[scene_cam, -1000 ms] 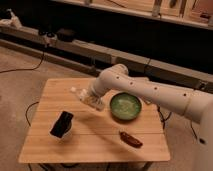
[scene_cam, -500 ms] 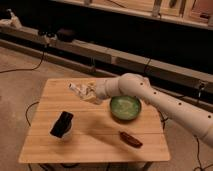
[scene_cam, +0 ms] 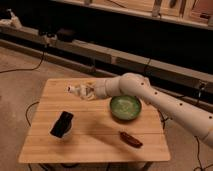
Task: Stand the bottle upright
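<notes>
The bottle (scene_cam: 74,90) is a small whitish plastic bottle. It lies roughly level in my gripper (scene_cam: 86,92), with its light end pointing left, above the back left part of the wooden table (scene_cam: 95,142). My gripper is shut on it. The white arm reaches in from the right, passing behind the green bowl (scene_cam: 125,106). The gripper covers part of the bottle's body.
A black rectangular object (scene_cam: 62,124) lies at the table's left front. A dark brown oblong object (scene_cam: 131,139) lies at the front right. Behind the table run a low ledge and cables; dark shelving stands further back.
My gripper has risen a little, carrying the bottle with it. The bowl, black object and brown object have not moved.
</notes>
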Controlling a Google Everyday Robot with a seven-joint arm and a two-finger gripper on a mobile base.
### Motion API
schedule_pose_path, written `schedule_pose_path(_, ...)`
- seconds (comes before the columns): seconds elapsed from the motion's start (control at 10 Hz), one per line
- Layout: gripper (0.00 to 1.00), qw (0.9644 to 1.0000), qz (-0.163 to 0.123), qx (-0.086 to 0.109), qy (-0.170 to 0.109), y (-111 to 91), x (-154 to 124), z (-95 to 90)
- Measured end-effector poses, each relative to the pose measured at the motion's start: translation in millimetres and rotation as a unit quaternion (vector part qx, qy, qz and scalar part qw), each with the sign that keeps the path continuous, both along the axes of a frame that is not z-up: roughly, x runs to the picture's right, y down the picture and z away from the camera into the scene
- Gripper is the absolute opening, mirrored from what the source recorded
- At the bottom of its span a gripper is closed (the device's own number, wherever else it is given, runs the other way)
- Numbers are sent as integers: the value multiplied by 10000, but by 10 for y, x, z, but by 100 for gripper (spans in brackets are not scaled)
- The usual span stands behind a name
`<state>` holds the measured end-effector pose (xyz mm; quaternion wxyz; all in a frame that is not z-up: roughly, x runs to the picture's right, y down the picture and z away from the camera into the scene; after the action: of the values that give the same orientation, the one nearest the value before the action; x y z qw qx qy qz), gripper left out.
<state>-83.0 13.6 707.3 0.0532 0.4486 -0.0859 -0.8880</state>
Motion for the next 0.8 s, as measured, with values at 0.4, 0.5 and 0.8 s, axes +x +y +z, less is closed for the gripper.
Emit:
schedule_pose_path(0.4,0,10000,-6,0,-6,1,-10,-1)
schedule_pose_path(0.5,0,10000,-10,0,-9,1,-16,-2)
schedule_pose_path(0.8,0,10000,32,-1,-36,-5,-22,-14)
